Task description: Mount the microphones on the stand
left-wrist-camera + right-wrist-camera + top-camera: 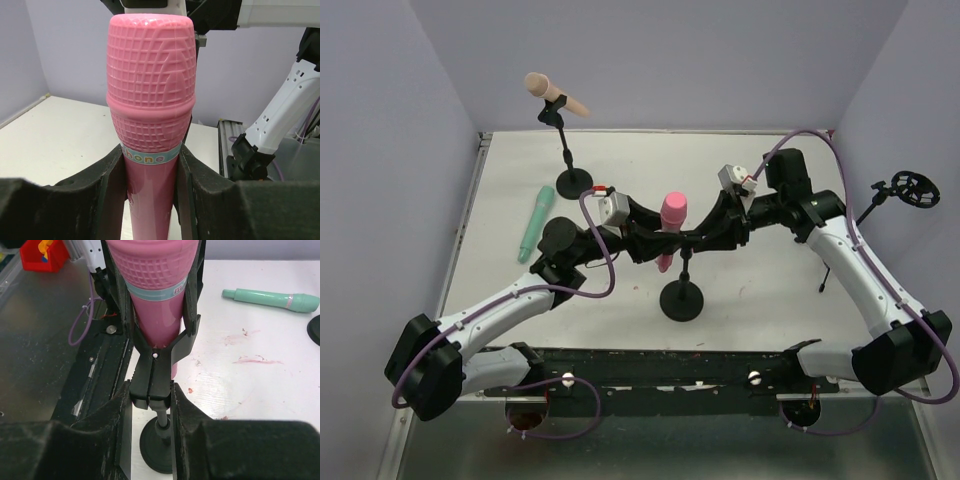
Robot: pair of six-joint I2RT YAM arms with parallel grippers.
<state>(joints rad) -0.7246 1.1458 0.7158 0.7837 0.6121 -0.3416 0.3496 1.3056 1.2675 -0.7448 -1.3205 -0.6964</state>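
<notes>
L tool (pixel 150 172) clamps pink mic (pixel 150 80); R tool (pixel 151 402) pinches stand clip (pixel 152 372) under it.

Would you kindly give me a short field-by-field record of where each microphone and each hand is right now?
peach microphone: mounted on far stand
pink microphone: upright, between the clip prongs of the near stand
green microphone: lying loose on table
left hand: shut on pink microphone
right hand: shut on near stand, just below the clip

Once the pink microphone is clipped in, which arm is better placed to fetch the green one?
Probably left: the green microphone lies on that arm's side, farther from the right tool.
</notes>
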